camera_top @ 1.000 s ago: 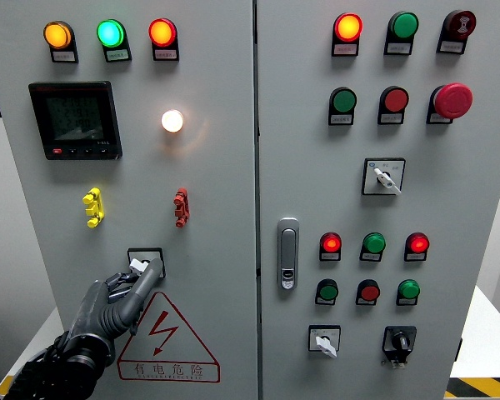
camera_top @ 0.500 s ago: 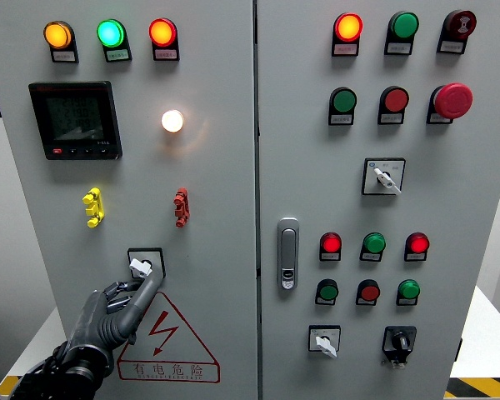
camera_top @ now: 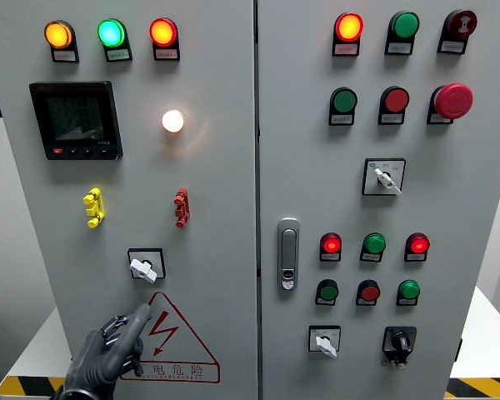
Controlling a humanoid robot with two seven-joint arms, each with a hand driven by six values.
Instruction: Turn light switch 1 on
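On the left cabinet door a small rotary switch (camera_top: 144, 267) sits in a black square frame, its white knob pointing down-right. Above it a round lamp (camera_top: 172, 121) glows warm white. My left hand (camera_top: 117, 346), dark grey, shows at the bottom left, below the switch and over the corner of the red warning triangle (camera_top: 168, 342). Its index finger points up toward the switch without touching it; the other fingers are loosely curled and hold nothing. The right hand is out of sight.
The left door also carries a black meter (camera_top: 75, 119), three lit indicator lamps (camera_top: 110, 33), and yellow (camera_top: 93, 207) and red (camera_top: 181, 207) toggles. The right door has a door handle (camera_top: 288, 252), push buttons, a red emergency stop (camera_top: 452, 100) and selector switches (camera_top: 384, 177).
My left hand has dropped away from the rotary switch, moving down and slightly left. The knob, covered by the fingertip before, now shows in full. The lamp stays lit.
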